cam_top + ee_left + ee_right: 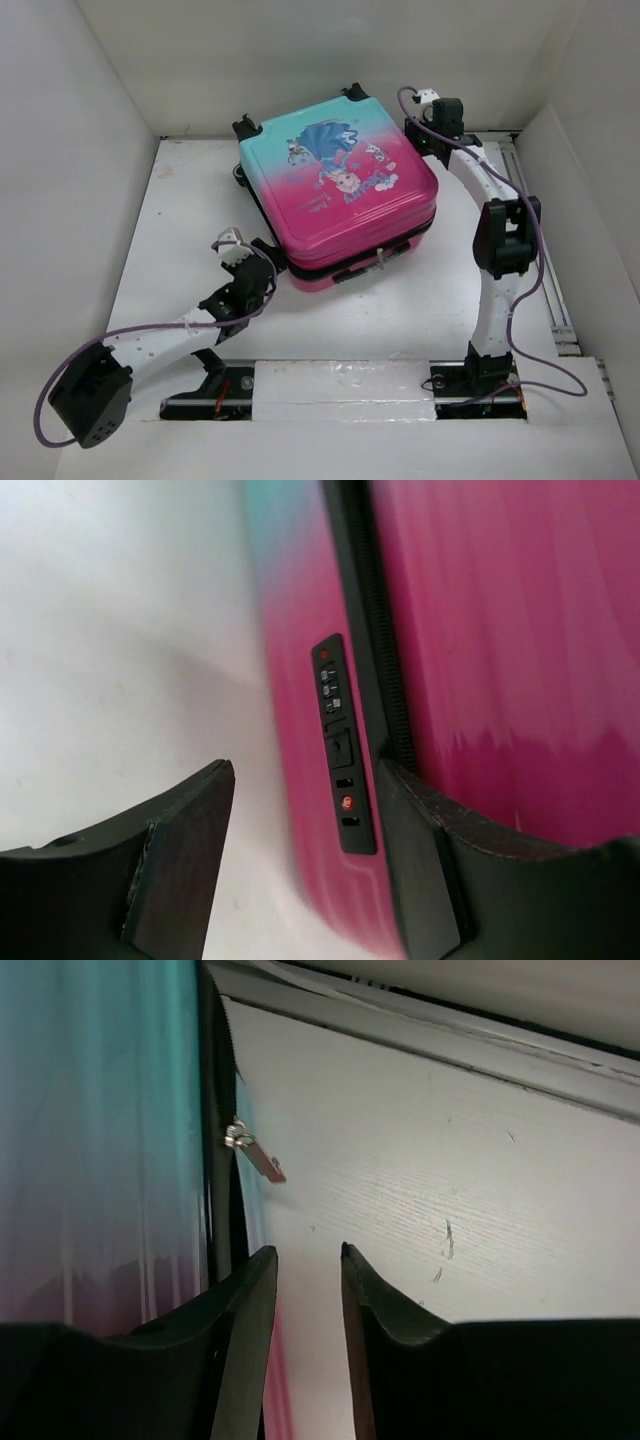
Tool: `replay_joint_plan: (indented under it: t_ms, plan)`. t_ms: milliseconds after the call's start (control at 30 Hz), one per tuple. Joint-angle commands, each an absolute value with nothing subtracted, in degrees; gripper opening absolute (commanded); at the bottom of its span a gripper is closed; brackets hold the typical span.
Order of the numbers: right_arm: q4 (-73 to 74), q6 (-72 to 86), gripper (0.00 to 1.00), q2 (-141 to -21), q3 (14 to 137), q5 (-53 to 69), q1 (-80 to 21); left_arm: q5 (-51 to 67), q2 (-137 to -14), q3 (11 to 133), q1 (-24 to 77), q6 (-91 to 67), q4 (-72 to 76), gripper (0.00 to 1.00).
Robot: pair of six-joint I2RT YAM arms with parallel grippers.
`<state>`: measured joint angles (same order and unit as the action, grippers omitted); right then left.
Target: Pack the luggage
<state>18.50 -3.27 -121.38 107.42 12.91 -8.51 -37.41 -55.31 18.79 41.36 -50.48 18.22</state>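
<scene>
Pink-to-teal hard shell facing up, the luggage (335, 195) is lying flat and closed on the far half of the table (180, 250), roughly midway between its left and right edges, with the wheels (245, 127) pointing toward the far edge. With the lid down, the packing is looking, as a judgement, to be at the zipping and locking stage. The left gripper (305, 780) is hanging low at the case's near-left corner with its jaws apart, one finger over bare table and the other lying across the black zipper seam (385, 680), so the combination lock (338, 745) is sitting between them. It is probably lining up there to steady that side or to work the lock, and it is clamping nothing. The right gripper (307, 1255) is hovering at the case's far-right corner, toward the table's far-right corner, its jaws standing slightly apart around empty air, just short of the small metal zipper pull (258, 1155) dangling off the seam. That placement is suggesting a pinch on the pull, which is calling for a small shift toward the shell, since the tab is thin and free to swing
</scene>
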Motion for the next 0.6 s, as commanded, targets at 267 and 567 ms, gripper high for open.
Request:
replay_joint_plan:
  t_ms: [267, 567]
  plan:
    - [28.4, 1.3, 0.57, -118.1, 117.3, 32.8, -17.2, -38.0, -46.0, 31.4, 55.8, -48.4, 16.7, 0.60]
    - [14.1, 11.2, 0.64, -101.0, 104.5, 30.3, -11.6, -53.7, -38.8, 36.8, 55.8, -37.2, 17.3, 0.80]
